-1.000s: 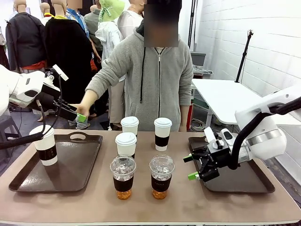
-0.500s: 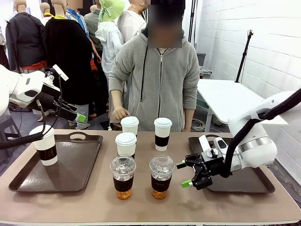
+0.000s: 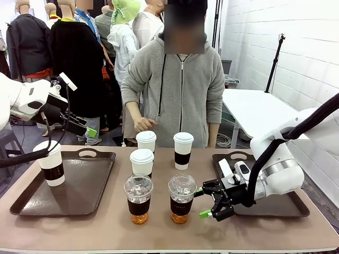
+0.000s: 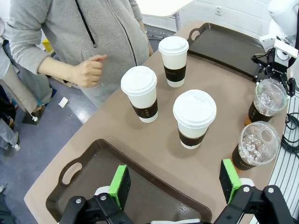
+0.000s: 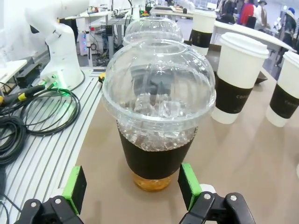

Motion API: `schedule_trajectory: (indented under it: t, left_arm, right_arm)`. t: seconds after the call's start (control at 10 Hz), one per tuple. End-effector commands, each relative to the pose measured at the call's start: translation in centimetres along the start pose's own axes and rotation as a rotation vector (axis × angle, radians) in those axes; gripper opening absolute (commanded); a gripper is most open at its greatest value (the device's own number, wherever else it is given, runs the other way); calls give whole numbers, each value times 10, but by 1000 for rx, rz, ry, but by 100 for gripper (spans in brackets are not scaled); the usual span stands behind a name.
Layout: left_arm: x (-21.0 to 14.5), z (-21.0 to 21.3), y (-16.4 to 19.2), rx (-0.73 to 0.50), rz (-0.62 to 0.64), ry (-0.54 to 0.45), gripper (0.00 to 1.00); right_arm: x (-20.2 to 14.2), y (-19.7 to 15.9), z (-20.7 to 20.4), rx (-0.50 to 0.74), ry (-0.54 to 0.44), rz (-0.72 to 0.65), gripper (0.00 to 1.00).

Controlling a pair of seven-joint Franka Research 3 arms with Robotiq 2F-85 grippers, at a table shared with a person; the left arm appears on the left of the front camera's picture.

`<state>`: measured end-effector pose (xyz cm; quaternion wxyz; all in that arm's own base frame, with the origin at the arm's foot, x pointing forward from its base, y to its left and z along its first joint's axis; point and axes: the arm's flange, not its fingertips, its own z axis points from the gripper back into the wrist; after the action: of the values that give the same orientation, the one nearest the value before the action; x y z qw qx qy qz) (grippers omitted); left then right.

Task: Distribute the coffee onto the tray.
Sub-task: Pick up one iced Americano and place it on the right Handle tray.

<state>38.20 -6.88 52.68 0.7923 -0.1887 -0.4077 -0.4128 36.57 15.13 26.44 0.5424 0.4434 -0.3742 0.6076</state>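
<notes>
A brown table (image 3: 106, 227) stands in a room with a white block wall (image 3: 296, 37). A person (image 3: 180, 90) in a grey hoodie faces it from the far side. The left tray (image 3: 32, 203), dark with cut-out handles, lies at one end of the table, and the right tray (image 3: 286, 205) lies at the end farthest from it.

A second ago the right gripper (image 3: 201, 203) hung over the right tray's near edge. It has since travelled toward the left tray. Its jaws are now spread wide just short of the iced coffee (image 3: 181, 197) farther from the left tray, and the pads are not touching that cup. The person's hand (image 3: 142, 124), which had been stretched out above the left tray's far corner, is drawn back to the body. The left gripper (image 4: 175, 183) has not shifted. It hangs above the left tray with its jaws apart and nothing between them. No cup has moved.

There are six cups. Four are lidded paper cups: one (image 3: 50, 163) stands on the left tray, and three (image 3: 142, 161) stand on the bare table just past its right edge. The other two are iced coffees, and the nearer one (image 3: 139, 198) stands between the left tray and its twin. There are two trays and two arms.
</notes>
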Motion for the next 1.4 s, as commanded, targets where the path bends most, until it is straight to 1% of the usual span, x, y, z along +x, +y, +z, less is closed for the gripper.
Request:
schedule_trajectory:
  t: [0.0, 0.6, 1.3]
  left_arm:
    - [-2, -1, 3, -16, -9, -11, 100]
    - [-2, -1, 3, -16, -9, -11, 100]
    - [-2, -1, 3, -16, -9, -11, 100]
  right_arm:
    - [-4, -5, -11, -26, -54, 25, 100]
    - [1, -14, -27, -43, -94, 36, 100]
    - [0, -24, -49, 31, -132, -18, 100]
